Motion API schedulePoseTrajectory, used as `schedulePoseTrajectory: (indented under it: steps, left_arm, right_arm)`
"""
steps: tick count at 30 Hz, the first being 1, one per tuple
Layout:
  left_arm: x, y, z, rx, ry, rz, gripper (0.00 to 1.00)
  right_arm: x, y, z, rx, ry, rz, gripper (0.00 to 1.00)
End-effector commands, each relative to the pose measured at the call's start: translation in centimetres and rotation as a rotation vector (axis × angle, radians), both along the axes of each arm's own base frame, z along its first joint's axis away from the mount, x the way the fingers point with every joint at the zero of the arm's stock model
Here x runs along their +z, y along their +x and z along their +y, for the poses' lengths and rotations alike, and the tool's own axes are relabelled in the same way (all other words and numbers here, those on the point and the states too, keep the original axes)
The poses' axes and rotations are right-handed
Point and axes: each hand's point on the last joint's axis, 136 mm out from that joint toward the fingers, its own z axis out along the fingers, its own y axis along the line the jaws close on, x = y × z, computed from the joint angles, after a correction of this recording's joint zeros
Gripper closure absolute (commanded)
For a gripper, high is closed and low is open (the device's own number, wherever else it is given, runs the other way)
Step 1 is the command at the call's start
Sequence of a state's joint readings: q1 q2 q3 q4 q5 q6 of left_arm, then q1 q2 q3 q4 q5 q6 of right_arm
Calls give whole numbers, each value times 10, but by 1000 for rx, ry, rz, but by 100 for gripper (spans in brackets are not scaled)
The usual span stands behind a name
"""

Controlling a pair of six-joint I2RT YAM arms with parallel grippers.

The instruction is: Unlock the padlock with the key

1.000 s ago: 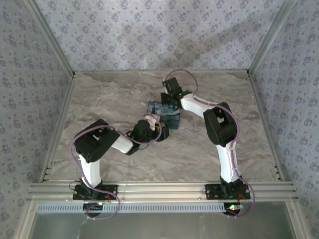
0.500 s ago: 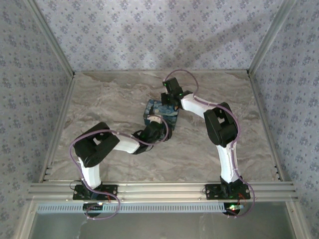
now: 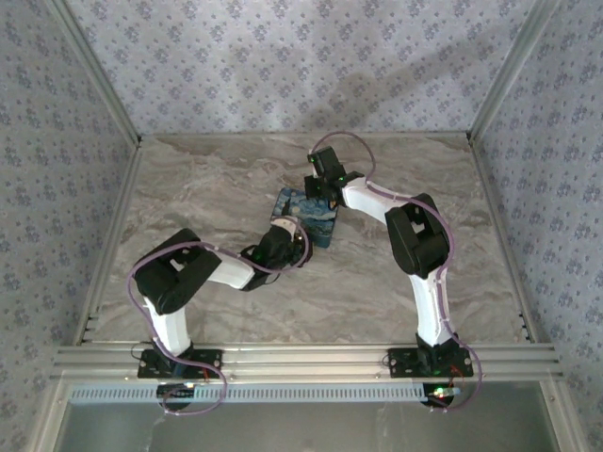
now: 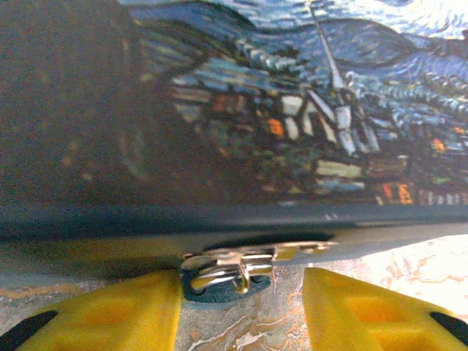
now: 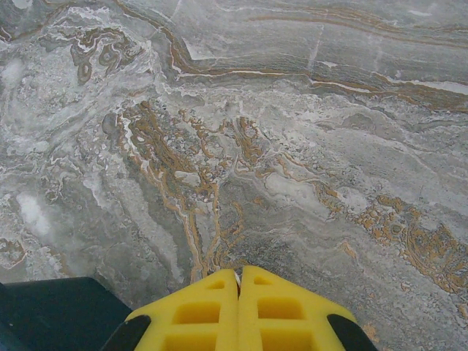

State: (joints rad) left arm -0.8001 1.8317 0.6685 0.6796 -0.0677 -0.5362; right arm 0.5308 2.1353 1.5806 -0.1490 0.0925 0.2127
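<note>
Marble-patterned tabletop [image 3: 207, 179] boxed by 3 floral-papered walls [image 3: 283, 66]; left gripper [image 4: 241, 292] parted beside painted box [image 4: 292, 110], right gripper [image 5: 239, 276] clenched on a thin metal thing, likely the key

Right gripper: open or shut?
Shut. In the right wrist view the right gripper has its yellow fingers pressed together, a thin metal thing, likely the key, between them.
</note>
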Motion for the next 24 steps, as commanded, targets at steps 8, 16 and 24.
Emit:
schedulePoseTrajectory:
  steps: [8,16,24]
  left_arm:
    - [18,-14,-32,-238,-238,58,54]
    - [13,-15,-34,-248,-253,87,56]
    - [12,-16,-43,-266,-299,122,57]
  right_arm:
    - [-39,-34,-11,24,-87,148,100]
    - [-40,-33,-11,22,-85,149,100]
    - [-41,-34,-12,17,-84,149,100]
